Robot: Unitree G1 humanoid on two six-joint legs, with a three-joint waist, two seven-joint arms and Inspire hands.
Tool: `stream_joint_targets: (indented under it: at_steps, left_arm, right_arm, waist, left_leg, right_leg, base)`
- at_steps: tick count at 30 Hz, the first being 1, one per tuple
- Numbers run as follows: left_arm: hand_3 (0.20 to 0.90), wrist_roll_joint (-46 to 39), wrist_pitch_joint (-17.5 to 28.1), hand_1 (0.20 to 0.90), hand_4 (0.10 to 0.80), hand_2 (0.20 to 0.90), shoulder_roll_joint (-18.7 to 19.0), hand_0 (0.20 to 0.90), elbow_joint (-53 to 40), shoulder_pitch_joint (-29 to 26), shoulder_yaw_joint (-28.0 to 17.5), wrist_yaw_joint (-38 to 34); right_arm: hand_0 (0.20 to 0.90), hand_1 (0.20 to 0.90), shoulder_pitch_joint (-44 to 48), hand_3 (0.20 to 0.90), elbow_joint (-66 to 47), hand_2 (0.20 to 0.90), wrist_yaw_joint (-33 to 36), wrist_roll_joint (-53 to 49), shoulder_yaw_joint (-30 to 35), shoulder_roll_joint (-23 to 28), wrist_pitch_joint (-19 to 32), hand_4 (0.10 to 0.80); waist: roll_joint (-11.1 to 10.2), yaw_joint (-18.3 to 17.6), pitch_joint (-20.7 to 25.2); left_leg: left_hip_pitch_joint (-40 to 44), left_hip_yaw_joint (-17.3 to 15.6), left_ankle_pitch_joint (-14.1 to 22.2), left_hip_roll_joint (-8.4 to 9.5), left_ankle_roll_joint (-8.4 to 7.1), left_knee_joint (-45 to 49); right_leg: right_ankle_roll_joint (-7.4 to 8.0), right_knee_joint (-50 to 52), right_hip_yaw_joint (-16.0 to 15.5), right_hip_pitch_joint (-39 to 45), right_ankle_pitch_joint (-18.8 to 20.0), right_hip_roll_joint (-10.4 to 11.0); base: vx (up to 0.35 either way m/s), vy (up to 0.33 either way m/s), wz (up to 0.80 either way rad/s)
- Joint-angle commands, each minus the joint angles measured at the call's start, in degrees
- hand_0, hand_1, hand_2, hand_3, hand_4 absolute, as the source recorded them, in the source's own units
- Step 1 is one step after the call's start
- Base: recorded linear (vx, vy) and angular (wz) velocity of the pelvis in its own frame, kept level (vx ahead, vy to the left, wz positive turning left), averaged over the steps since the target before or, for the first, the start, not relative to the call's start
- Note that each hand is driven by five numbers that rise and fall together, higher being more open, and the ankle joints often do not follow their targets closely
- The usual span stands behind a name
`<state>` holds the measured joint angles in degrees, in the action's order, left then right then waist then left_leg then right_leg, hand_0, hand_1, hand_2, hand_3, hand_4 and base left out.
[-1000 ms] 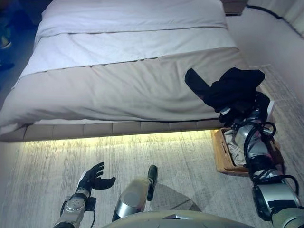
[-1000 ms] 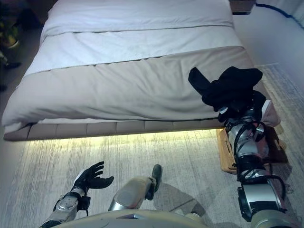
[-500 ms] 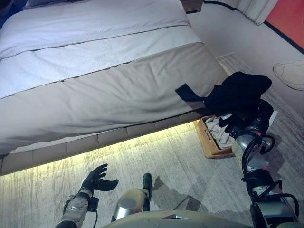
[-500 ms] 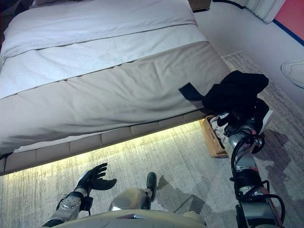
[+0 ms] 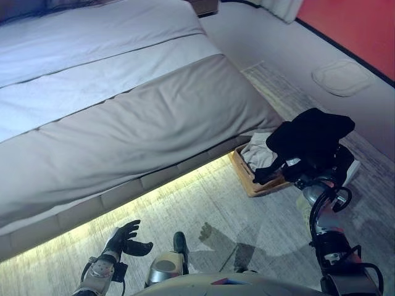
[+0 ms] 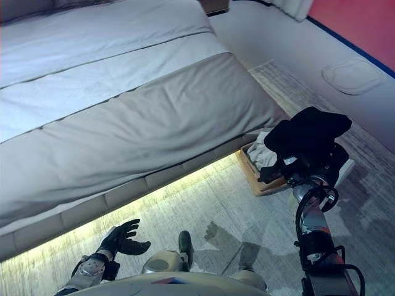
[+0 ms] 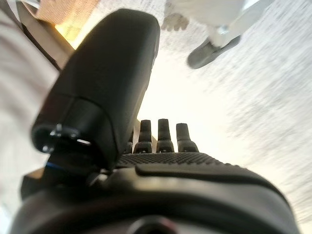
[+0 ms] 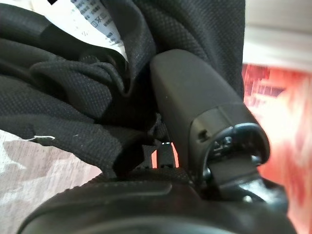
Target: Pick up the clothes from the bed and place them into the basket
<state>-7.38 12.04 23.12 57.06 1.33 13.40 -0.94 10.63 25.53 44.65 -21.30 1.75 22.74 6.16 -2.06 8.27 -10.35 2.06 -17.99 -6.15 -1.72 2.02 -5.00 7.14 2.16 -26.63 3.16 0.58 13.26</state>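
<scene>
Black clothes [image 5: 311, 135] hang bunched in the right hand [image 8: 195, 105], fingers wrapped in cloth, above the basket [image 5: 247, 179]. A dangling end might catch the rim. Left hand [image 5: 123, 237] stays open.

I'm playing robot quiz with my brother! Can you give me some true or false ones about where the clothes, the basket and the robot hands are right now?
1. The right robot hand is holding a black garment. True.
2. The basket sits on top of the bed. False: it is on the floor beside the bed's corner.
3. The basket has nothing in it. False: a light-coloured cloth already lies inside.
4. The left robot hand is open and holds nothing. True.
5. The black garment is lying flat on the bed. False: it hangs bunched in the right robot hand, by the basket.
</scene>
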Motion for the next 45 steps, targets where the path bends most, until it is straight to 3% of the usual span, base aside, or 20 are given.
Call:
stream_joint_targets:
  at_steps: [1, 2, 4, 5, 6, 10, 12, 16, 20, 22, 24, 25, 26, 27, 28, 32, 38, 45]
  left_arm:
    - [0.9, -1.7, 1.5, 0.9, 0.8, 0.9, -0.7, 0.9, 0.5, -1.3, -0.9, -0.6]
    - [0.9, -1.9, 1.4, 0.9, 0.8, 0.9, -1.1, 0.9, 0.6, -1.0, -1.2, -0.6]
    - [0.9, -1.8, 2.2, 0.9, 0.8, 0.9, -2.2, 0.9, 0.6, 1.3, -2.3, -0.1]
    - [0.9, -1.9, 2.4, 0.9, 0.8, 0.9, -2.2, 0.9, 0.5, 1.5, -2.4, 0.0]
    - [0.9, -2.1, 3.7, 0.9, 0.8, 0.9, -2.6, 0.9, 0.7, 2.7, -2.7, 0.4]
    - [0.9, -2.7, 5.4, 0.9, 0.8, 0.9, -3.0, 0.9, 1.8, 4.7, -3.0, 1.7]
    - [0.9, -2.8, 4.5, 0.9, 0.8, 0.9, -2.2, 0.9, 2.0, 4.9, -3.8, 2.8]
    - [0.9, -3.6, 4.4, 0.9, 0.8, 0.9, -1.6, 0.9, 4.0, 3.5, -2.9, 2.8]
    - [0.9, -2.5, 4.7, 0.9, 0.8, 0.9, -1.0, 0.9, 3.9, 2.9, -2.4, 3.3]
    - [0.9, -3.6, 4.4, 0.9, 0.8, 0.9, -1.1, 0.9, 2.2, 2.5, -1.4, 2.9]
    - [0.9, -5.6, 4.1, 0.9, 0.8, 0.9, -1.1, 0.9, 1.1, 2.3, -1.0, 2.4]
    - [0.9, -7.8, 4.1, 0.9, 0.8, 0.9, -0.8, 0.9, 0.4, 1.9, -0.9, 1.9]
    - [0.9, -8.1, 3.7, 0.9, 0.8, 0.9, -0.7, 0.9, -0.1, 1.8, -1.1, 2.0]
    - [0.9, -10.9, 2.9, 0.9, 0.8, 0.9, -0.4, 0.9, -0.6, 0.8, -0.7, 0.7]
    - [0.9, -12.0, 2.5, 0.9, 0.8, 0.9, -0.6, 0.9, -0.6, -0.4, -0.7, 0.3]
    - [0.9, -8.8, 2.9, 0.9, 0.8, 0.9, -1.7, 0.9, 1.2, -1.0, -0.6, 0.5]
    - [0.9, -3.6, 3.8, 0.9, 0.8, 0.9, -1.8, 0.9, 4.4, 3.7, -3.4, 1.6]
    - [0.9, -3.9, 4.9, 0.9, 0.8, 0.9, -0.9, 0.9, 4.8, 4.9, -4.0, 3.8]
  right_arm:
    - [0.3, 0.3, 7.8, 0.2, -5.4, 0.3, 2.4, 3.0, 2.6, 6.3, 6.3, 0.1]
    - [0.3, 0.3, 8.3, 0.2, -5.1, 0.3, 2.1, 2.9, 2.4, 6.7, 6.2, 0.1]
    - [0.3, 0.3, 10.2, 0.2, -4.3, 0.3, 1.6, 3.0, 2.0, 8.4, 6.7, 0.1]
    - [0.3, 0.3, 10.5, 0.2, -4.3, 0.3, 1.7, 3.1, 1.9, 8.4, 6.8, 0.1]
    - [0.3, 0.3, 12.1, 0.2, -4.1, 0.3, 2.4, 3.8, 0.9, 8.7, 7.2, 0.1]
    - [0.3, 0.3, 15.7, 0.2, -4.1, 0.3, 2.7, 5.5, -0.4, 9.9, 5.9, 0.1]
    - [0.3, 0.3, 16.9, 0.2, -3.1, 0.3, 3.2, 4.3, -2.5, 10.2, 6.8, 0.1]
    - [0.3, 0.3, 13.5, 0.2, -3.8, 0.3, 0.5, 3.4, 0.4, 11.5, 6.4, 0.1]
    - [0.3, 0.3, 13.6, 0.2, -0.6, 0.3, 0.2, 1.9, 0.9, 11.1, 4.4, 0.1]
    - [0.3, 0.3, 13.4, 0.2, 0.9, 0.3, -0.3, 2.7, 0.3, 9.6, 2.9, 0.1]
    - [0.3, 0.3, 14.0, 0.2, 1.8, 0.3, 0.2, 2.8, -1.0, 8.9, 3.1, 0.1]
    - [0.3, 0.3, 14.3, 0.2, 2.2, 0.3, 0.2, 2.6, -1.8, 8.3, 3.9, 0.1]
    - [0.3, 0.3, 14.7, 0.2, 2.4, 0.3, 0.3, 2.3, -2.1, 8.2, 4.2, 0.1]
    - [0.3, 0.3, 16.2, 0.2, 2.9, 0.3, 0.0, 2.0, -2.7, 7.8, 7.5, 0.1]
    - [0.3, 0.3, 18.3, 0.2, 2.7, 0.3, 1.0, 3.3, -2.8, 7.9, 11.9, 0.1]
    - [0.3, 0.3, 20.9, 0.2, -1.7, 0.3, 4.3, 6.4, -1.8, 7.8, 17.4, 0.1]
    - [0.3, 0.3, 22.7, 0.2, -10.7, 0.3, 7.2, 11.2, -3.1, 10.1, 16.5, 0.1]
    - [0.3, 0.3, 24.7, 0.2, -7.1, 0.3, 5.5, 9.7, -3.8, 13.3, 13.8, 0.1]
  waist:
    - [-0.2, 1.2, 3.4]
    - [-0.4, 1.1, 3.3]
    - [-0.3, 2.6, 1.3]
    - [-0.2, 3.1, 1.0]
    - [0.9, 5.2, -0.3]
    - [3.4, 8.7, -1.2]
    - [3.1, 8.5, -0.7]
    - [2.8, 7.7, 1.1]
    - [2.3, 8.8, 2.8]
    - [2.6, 9.0, 2.9]
    - [3.4, 8.4, 2.2]
    - [4.3, 7.5, 1.1]
    - [4.4, 7.5, 1.0]
    - [5.0, 7.7, 0.2]
    - [4.1, 8.4, -0.4]
    - [2.2, 10.2, -0.6]
    - [0.3, 13.1, 2.5]
    - [-0.6, 14.5, 4.9]
  left_leg:
    - [-0.5, 6.0, 5.7, -5.09, -4.47, 8.0]
    - [-0.9, 6.3, 5.7, -5.71, -5.03, 10.0]
    - [-7.5, 11.1, 0.5, -5.81, -6.3, 19.4]
    - [-8.6, 12.1, -0.1, -5.18, -6.36, 19.5]
    - [-11.7, 15.2, -1.3, -2.67, -6.4, 18.0]
    - [-15.2, 17.4, -5.4, 0.02, -6.54, 10.2]
    - [-12.9, 19.5, -2.9, 1.45, -5.69, 9.0]
    - [-10.4, 18.9, 1.3, 2.48, -3.79, 9.9]
    - [-8.3, 19.6, 2.4, 3.52, -2.7, 8.3]
    - [-6.8, 20.3, 2.9, 4.53, -1.65, 7.0]
    - [-4.8, 20.7, 3.1, 4.23, -1.87, 5.4]
    - [-4.2, 21.6, 3.8, 3.88, -1.52, 5.1]
    - [-4.3, 21.1, 3.6, 3.6, -1.61, 4.7]
    - [-5.4, 20.8, 2.8, 2.38, -2.22, 4.1]
    - [-7.3, 20.9, 2.3, 2.34, -2.76, 4.4]
    - [-10.4, 21.4, 0.7, 1.84, -3.69, 3.8]
    - [-8.7, 22.5, 1.2, 1.85, -4.16, 3.2]
    - [-6.3, 23.6, 2.0, 2.29, -4.49, 2.6]
  right_leg:
    - [-2.07, 1.7, 1.0, 0.7, 0.1, -4.0]
    - [-2.42, 1.2, 1.3, 0.9, 0.3, -4.3]
    - [-4.0, 0.1, 3.9, 2.7, 0.3, -5.8]
    - [-4.04, -0.2, 4.4, 3.1, 0.3, -6.1]
    - [-3.9, -1.1, 6.2, 4.7, 0.0, -7.2]
    - [-3.76, -2.3, 8.5, 8.6, -1.9, -8.5]
    - [-3.14, -1.4, 10.2, 7.1, -1.7, -7.6]
    - [-1.78, 0.9, 7.2, 7.0, -2.6, -4.6]
    - [-1.37, 3.4, 5.8, 6.9, -4.1, -4.1]
    - [-0.33, 10.7, 4.8, 2.9, 0.0, -1.7]
    - [0.02, 11.0, 4.8, -1.5, 2.4, 0.4]
    - [-0.02, 15.0, 6.3, -5.8, 4.4, 1.6]
    - [-0.08, 15.3, 6.9, -6.7, 3.9, 1.9]
    - [-0.86, 12.3, 7.0, -6.4, 0.4, 0.6]
    - [-1.23, 8.0, 6.1, -4.9, -0.3, -1.1]
    - [-0.74, 2.3, 4.1, -2.6, 0.1, -2.6]
    - [-0.4, -1.6, 1.2, 3.2, -1.1, -3.2]
    - [-0.93, -1.8, 0.6, 6.5, -3.0, -4.0]
  base:
    - [0.049, -0.17, -0.17]
    - [0.053, -0.14, -0.22]
    - [0.061, -0.102, -0.41]
    - [0.089, -0.033, -0.82]
    - [0.082, 0.03, -0.89]
    - [0.168, 0.109, -0.84]
    - [0.182, 0.174, -0.83]
    - [0.16, 0.137, -0.4]
    - [0.153, 0.074, -0.04]
    - [0.109, 0.093, -0.14]
    - [0.031, 0.04, -0.06]
    - [-0.021, 0.017, -0.04]
    - [-0.059, -0.025, 0.03]
    - [-0.107, -0.155, 0.15]
    - [-0.144, -0.187, 0.2]
    - [-0.074, -0.128, 0.15]
    - [0.17, 0.006, 0.14]
    - [0.132, 0.035, 0.07]
